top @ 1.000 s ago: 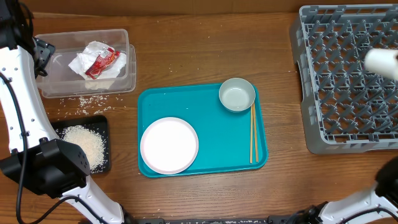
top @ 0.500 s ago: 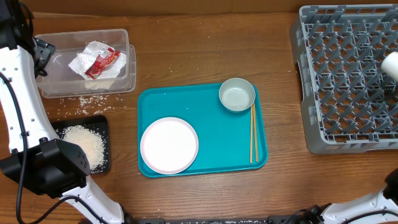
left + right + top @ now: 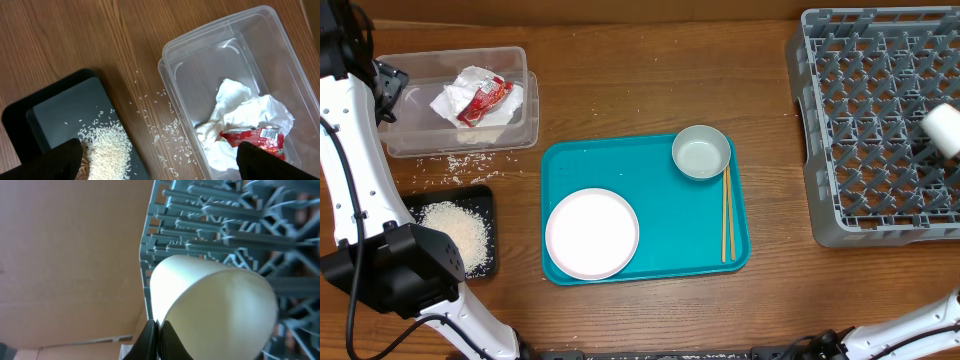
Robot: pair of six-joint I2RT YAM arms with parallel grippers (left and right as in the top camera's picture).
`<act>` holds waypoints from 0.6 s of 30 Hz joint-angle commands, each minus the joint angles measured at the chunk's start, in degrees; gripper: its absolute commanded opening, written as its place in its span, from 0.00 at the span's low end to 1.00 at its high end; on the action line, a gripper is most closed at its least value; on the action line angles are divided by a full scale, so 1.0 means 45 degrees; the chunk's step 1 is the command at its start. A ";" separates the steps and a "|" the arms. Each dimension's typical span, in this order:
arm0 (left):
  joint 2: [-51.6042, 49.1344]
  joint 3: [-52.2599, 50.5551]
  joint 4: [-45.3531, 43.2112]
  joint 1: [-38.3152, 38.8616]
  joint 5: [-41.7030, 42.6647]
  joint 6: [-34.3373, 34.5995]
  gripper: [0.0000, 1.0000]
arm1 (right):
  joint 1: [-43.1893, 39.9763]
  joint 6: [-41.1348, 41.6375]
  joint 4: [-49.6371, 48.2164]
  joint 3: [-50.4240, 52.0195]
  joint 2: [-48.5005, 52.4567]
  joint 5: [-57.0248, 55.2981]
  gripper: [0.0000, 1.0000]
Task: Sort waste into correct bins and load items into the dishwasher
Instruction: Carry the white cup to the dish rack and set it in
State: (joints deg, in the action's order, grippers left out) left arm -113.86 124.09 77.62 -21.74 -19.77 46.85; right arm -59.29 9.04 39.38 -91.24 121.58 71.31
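My right gripper [image 3: 156,332] is shut on the rim of the white cup [image 3: 215,305] and holds it on its side over the grey dish rack [image 3: 210,215]. From overhead the cup [image 3: 941,130] is at the rack's [image 3: 865,120] right side. My left gripper [image 3: 160,162] is open and empty above the clear tub [image 3: 200,65] and black tray [image 3: 60,110]. The tub holds white napkins [image 3: 240,112] and the red wrapper [image 3: 250,137]. Rice [image 3: 107,155] lies in the black tray. The white plate [image 3: 592,233], small pale bowl [image 3: 701,152] and chopsticks [image 3: 727,215] lie on the teal tray [image 3: 670,230].
Loose rice grains [image 3: 460,162] are scattered on the wood between the tub [image 3: 515,125] and the black tray [image 3: 485,200]. My left arm [image 3: 355,170] runs along the table's left edge. The rack fills the back right corner.
The cup in my right gripper has moved right and then toward the front over the rack. The left arm and the things on the teal tray have not moved.
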 commanded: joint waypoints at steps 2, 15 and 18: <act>0.0369 -0.0044 0.0000 0.0087 -0.0214 0.0257 1.00 | -0.0481 0.0044 0.0797 0.0121 0.0238 -0.1559 0.04; 0.0369 -0.0044 -0.0005 0.0087 -0.0209 0.0257 1.00 | -0.1171 0.1059 0.2579 0.0097 -0.0879 -0.3677 0.23; 0.0369 -0.0044 0.0000 0.0087 -0.0209 0.0257 1.00 | -0.1326 0.1418 0.2968 0.0097 -0.1894 -0.4226 0.24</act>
State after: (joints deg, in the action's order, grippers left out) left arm -113.86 124.09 77.62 -21.74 -19.77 46.85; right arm -64.77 12.86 51.86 -91.05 119.94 57.17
